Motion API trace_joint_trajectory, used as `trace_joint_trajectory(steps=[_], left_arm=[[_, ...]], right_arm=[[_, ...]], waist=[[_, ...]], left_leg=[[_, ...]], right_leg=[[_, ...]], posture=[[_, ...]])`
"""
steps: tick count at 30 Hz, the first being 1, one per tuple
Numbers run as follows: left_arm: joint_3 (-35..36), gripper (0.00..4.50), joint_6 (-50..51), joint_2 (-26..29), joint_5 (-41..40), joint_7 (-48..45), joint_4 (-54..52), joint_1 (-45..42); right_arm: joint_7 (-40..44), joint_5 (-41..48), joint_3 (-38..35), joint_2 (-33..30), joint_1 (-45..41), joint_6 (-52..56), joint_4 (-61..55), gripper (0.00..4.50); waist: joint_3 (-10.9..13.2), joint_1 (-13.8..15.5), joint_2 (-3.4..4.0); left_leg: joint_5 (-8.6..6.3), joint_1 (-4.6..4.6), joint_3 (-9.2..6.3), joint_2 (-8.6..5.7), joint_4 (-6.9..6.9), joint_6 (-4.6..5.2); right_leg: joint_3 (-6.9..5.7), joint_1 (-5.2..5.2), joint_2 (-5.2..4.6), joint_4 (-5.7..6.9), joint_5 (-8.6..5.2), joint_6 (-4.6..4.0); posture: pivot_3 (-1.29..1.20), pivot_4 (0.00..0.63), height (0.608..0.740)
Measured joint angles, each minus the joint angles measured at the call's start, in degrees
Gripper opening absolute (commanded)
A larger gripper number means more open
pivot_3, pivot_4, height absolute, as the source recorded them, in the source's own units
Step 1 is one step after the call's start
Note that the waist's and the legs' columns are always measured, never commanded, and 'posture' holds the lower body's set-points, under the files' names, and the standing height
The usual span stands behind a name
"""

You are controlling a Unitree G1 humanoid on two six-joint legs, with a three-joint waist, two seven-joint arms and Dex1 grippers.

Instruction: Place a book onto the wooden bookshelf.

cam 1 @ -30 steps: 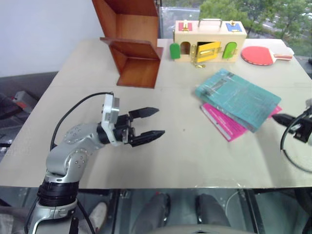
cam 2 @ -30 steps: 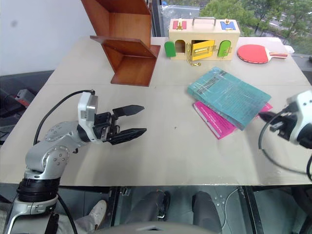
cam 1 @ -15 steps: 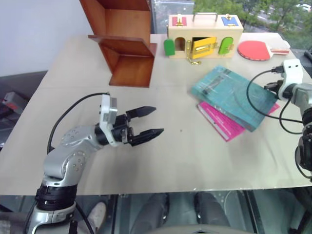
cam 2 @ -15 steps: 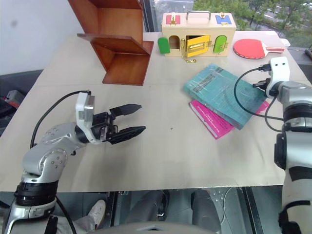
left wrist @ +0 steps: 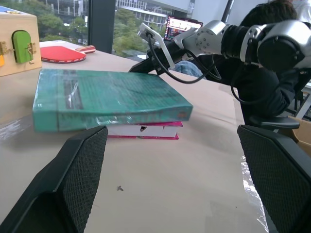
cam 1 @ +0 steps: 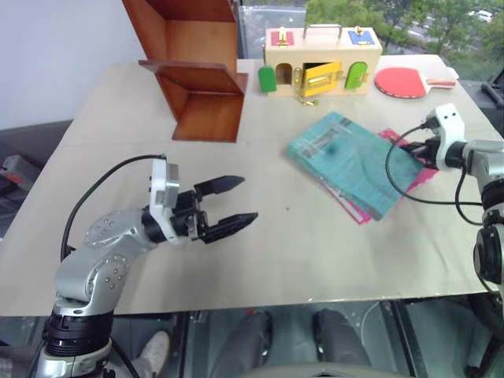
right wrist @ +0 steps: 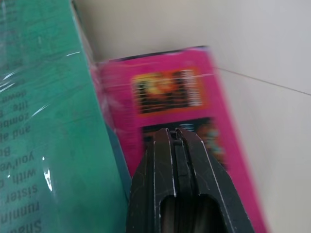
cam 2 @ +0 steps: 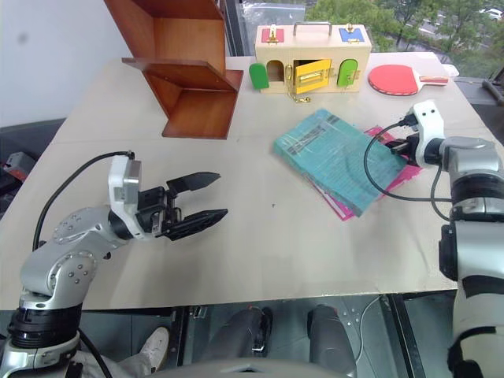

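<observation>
At about eight o'clock on the table (cam 1: pixel 118 134), the left gripper (cam 1: pixel 228 201) hangs with its fingers spread and empty, while the wooden bookshelf (cam 1: pixel 201 83) stands at eleven o'clock with bare tabletop between them. The book (cam 1: pixel 346 161) lies flat at two o'clock on a pink book (right wrist: pixel 194 102), and the right gripper (right wrist: pixel 177 138), fingers pressed together and holding nothing, is over the pink cover beside the book's right edge. The step in hand looks like a push of the book leftward across the pink one; next the right gripper must back off and the left one come to the book's left side.
</observation>
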Motion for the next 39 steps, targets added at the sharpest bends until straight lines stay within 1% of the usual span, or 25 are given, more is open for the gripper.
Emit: trace_joint_trajectory(steps=[4, 5, 8, 10, 12, 15, 16, 17, 18, 19, 20, 21, 22, 23, 26, 27, 29, 31, 33, 35, 36, 39], left_arm=[[-0.26, 4.5, 0.02, 0.19, 0.02, -0.84, 0.5, -1.1], [-0.27, 4.5, 0.02, 0.2, 0.02, -0.85, 0.54, -1.15], [-0.79, 4.5, 0.12, 0.21, 0.05, -1.12, 1.1, -1.6], [-1.45, 4.5, 0.28, 0.21, 0.05, -1.16, 1.44, -1.82], [-2.56, 4.5, 1.01, -0.37, 0.49, -0.28, 1.84, -1.97], [-4.61, 4.5, 1.1, -1.44, 2.43, 1.78, 2.0, -2.27], [-5.57, 4.5, 0.79, -2.18, 3.59, 2.6, 2.27, -2.64], [-6.16, 4.5, 0.34, -2.82, 4.5, 3.18, 2.4, -2.68], [-6.93, 4.5, -0.12, -3.48, 5.61, 3.9, 2.97, -2.67], [-7.52, 4.5, -0.16, -3.92, 6.03, 4.26, 3.68, -3.09], [-7.93, 4.5, -0.13, -4.08, 6.31, 4.36, 3.96, -3.34], [-8.69, 4.5, 0.45, -4.56, 6.39, 4.73, 4.5, -4.21], [-8.69, 4.5, 0.74, -4.8, 6.38, 4.97, 4.64, -4.27], [-8.97, 4.5, 2.87, -5.6, 5.79, 5.99, 5.7, -5.23], [-8.89, 4.5, 8.56, -7.79, 3.1, 9.29, 7.63, -7.26], [-8.77, 4.5, 13.51, -9.13, 0.69, 12.1, 9.1, -9.01], [-8.58, 4.5, 19.55, -10.17, -1.24, 15.73, 11.89, -11.13], [-7.9, 4.5, 24.13, -12.16, -3.07, 18.79, 14.71, -13.04], [-6.02, 4.5, 30.63, -16.32, -6.07, 23.76, 19.66, -16.5], [-4.28, 4.5, 35.02, -20.61, -8.12, 27.92, 23.53, -19.17], [-3.11, 4.5, 37.32, -23.84, -9.26, 30.6, 26.54, -20.9], [-1.19, 4.5, 40.87, -29.45, -10.59, 36.06, 31.89, -23.99]], right_arm=[[0.88, 1.84, -1.15, -0.09, 5.12, 3.91, -9.57, 0.04], [0.88, 1.91, -1.19, -0.09, 5.29, 4.02, -9.86, 0.04], [-0.13, 3.28, -2.89, -0.28, 9.28, 6.07, -15.96, 0.04], [-0.76, 4.76, -4.8, -0.43, 12.36, 6.39, -20.07, 0.04], [-2.4, 8.06, -9.43, -0.58, 18.44, 8.2, -30.28, 0.04], [-4.41, 11.18, -14.49, -2.71, 24.13, 11.09, -44.02, 0.79], [-4.95, 13.42, -17.59, -3.56, 27.39, 13.73, -50.94, 1.05], [-5.21, 15.02, -19.76, -4.09, 29.93, 15.5, -56.07, 1.68], [-5.6, 17.23, -21.9, -4.38, 33.14, 18.32, -62.6, 2.05], [-5.99, 18.83, -23.22, -4.41, 35.63, 20.12, -66.92, 2.64], [-6.3, 20.24, -24.69, -4.23, 38.47, 21.5, -70.73, 3.04], [-6.76, 22.62, -27.63, -3.75, 44.0, 23.71, -77.39, 3.55], [-6.73, 23.87, -28.82, -3.08, 46.51, 24.59, -80.55, 3.9], [-7.5, 27.45, -32.02, -0.94, 52.78, 26.8, -89.02, 4.39], [-9.18, 33.2, -35.98, 2.71, 62.55, 28.06, -102.73, 4.45], [-10.4, 35.42, -37.14, 5.12, 67.77, 27.42, -109.02, 4.45], [-12.28, 36.9, -36.68, 6.74, 74.06, 24.67, -114.4, 4.45], [-14.25, 35.85, -35.04, 6.36, 79.11, 19.64, -115.48, 4.45], [-18.42, 35.02, -31.74, 5.82, 84.94, 12.97, -115.63, 4.45], [-21.64, 34.19, -29.32, 5.73, 87.85, 8.92, -115.62, 4.45], [-23.69, 33.49, -28.13, 5.68, 89.92, 6.01, -115.63, 4.45], [-28.21, 32.1, -25.07, 4.38, 93.56, 0.1, -115.61, 4.45]], waist=[[0.0, 0.1, 0.0], [0.0, 0.1, 0.0], [0.0, 0.18, 0.0], [0.0, 0.3, 0.0], [0.03, 0.68, 0.07], [0.03, 1.07, 0.13], [0.03, 1.43, 0.13], [0.01, 1.73, 0.14], [-0.01, 1.84, 0.11], [-0.01, 1.87, 0.1], [-0.01, 1.99, 0.11], [-0.01, 2.21, 0.11], [-0.02, 2.48, 0.13], [-0.03, 2.85, 0.15], [-0.09, 3.13, 0.15], [-0.14, 3.35, 0.1], [-0.15, 3.21, 0.09], [-0.18, 3.11, 0.01], [-0.22, 3.18, -0.13], [-0.25, 3.23, -0.18], [-0.27, 3.37, -0.19], [-0.25, 3.33, -0.3]], left_leg=[[0.0, -0.01, -0.03, 0.0, 0.0, 0.0], [0.0, -0.01, -0.03, 0.0, 0.0, 0.0], [0.0, -0.01, -0.06, 0.0, 0.01, 0.0], [0.0, -0.03, -0.09, 0.0, 0.01, 0.0], [0.0, -0.1, -0.1, -0.01, 0.02, 0.0], [0.0, -0.11, -0.09, -0.04, 0.01, 0.0], [0.0, -0.11, -0.1, -0.03, 0.01, 0.0], [0.0, -0.11, -0.14, 0.0, 0.01, 0.0], [0.0, -0.1, -0.16, 0.03, 0.01, 0.0], [0.0, -0.09, -0.14, 0.02, 0.04, 0.0], [0.0, -0.05, -0.17, 0.02, 0.05, 0.0], [-0.01, -0.04, -0.17, 0.02, 0.05, 0.01], [-0.01, -0.03, -0.22, 0.02, 0.05, 0.01], [-0.01, -0.03, -0.22, 0.02, 0.05, 0.01], [-0.01, 0.03, -0.23, 0.01, 0.09, 0.02], [-0.02, 0.06, -0.33, 0.0, 0.12, 0.04], [-0.02, 0.11, -0.33, -0.07, 0.23, 0.05], [-0.04, 0.38, -0.23, -0.11, 0.25, 0.07], [-0.16, 0.78, -0.21, -0.12, 0.23, 0.27], [-0.16, 0.84, -0.26, -0.11, 0.22, 0.27], [-0.15, 0.84, -0.3, -0.12, 0.22, 0.25], [-0.01, 0.81, -0.31, -0.12, 0.23, 0.01]], right_leg=[[-0.01, 0.0, -0.02, -0.04, 0.0, 0.0], [-0.01, 0.0, -0.02, -0.04, 0.0, 0.0], [-0.03, 0.01, -0.03, -0.04, 0.0, 0.0], [-0.05, 0.01, -0.04, -0.04, 0.0, 0.0], [-0.06, -0.05, -0.04, -0.04, 0.0, 0.0], [-0.05, -0.06, -0.04, -0.04, 0.0, 0.0], [-0.05, -0.06, -0.04, -0.05, 0.0, 0.0], [-0.08, -0.04, -0.06, -0.06, 0.0, 0.0], [-0.1, -0.02, -0.05, -0.07, 0.0, 0.0], [-0.08, 0.01, -0.06, -0.05, 0.0, 0.0], [-0.13, 0.07, -0.08, -0.04, 0.0, 0.0], [-0.13, 0.1, -0.09, -0.04, 0.0, 0.0], [-0.17, 0.13, -0.1, -0.05, 0.0, 0.0], [-0.17, 0.13, -0.1, -0.04, 0.0, 0.01], [-0.16, 0.2, -0.06, -0.03, 0.04, 0.08], [-0.25, 0.28, -0.04, -0.03, 0.04, 0.08], [-0.27, 0.38, 0.05, -0.01, 0.06, 0.13], [-0.19, 0.62, 0.04, -0.04, 0.08, 0.19], [-0.16, 0.98, 0.03, -0.08, 0.06, 0.22], [-0.22, 1.04, 0.03, -0.08, 0.05, 0.23], [-0.25, 1.05, 0.03, -0.08, 0.05, 0.23], [-0.26, 1.08, 0.03, -0.08, 0.05, 0.24]], posture=[[0.0, 0.15, 0.74], [0.0, 0.15, 0.74], [0.0, 0.15, 0.74], [0.0, 0.15, 0.74], [0.0, 0.15, 0.74], [0.0, 0.15, 0.74], [0.0, 0.15, 0.74], [0.0, 0.15, 0.74], [0.0, 0.15, 0.74], [0.0, 0.15, 0.74], [0.0, 0.15, 0.74], [0.0, 0.15, 0.74], [0.0, 0.15, 0.74], [0.0, 0.15, 0.74], [0.0, 0.15, 0.74], [0.0, 0.15, 0.74], [0.0, 0.15, 0.74], [0.0, 0.15, 0.74], [0.0, 0.15, 0.74], [0.0, 0.15, 0.74], [0.0, 0.15, 0.74], [0.0, 0.15, 0.74]])
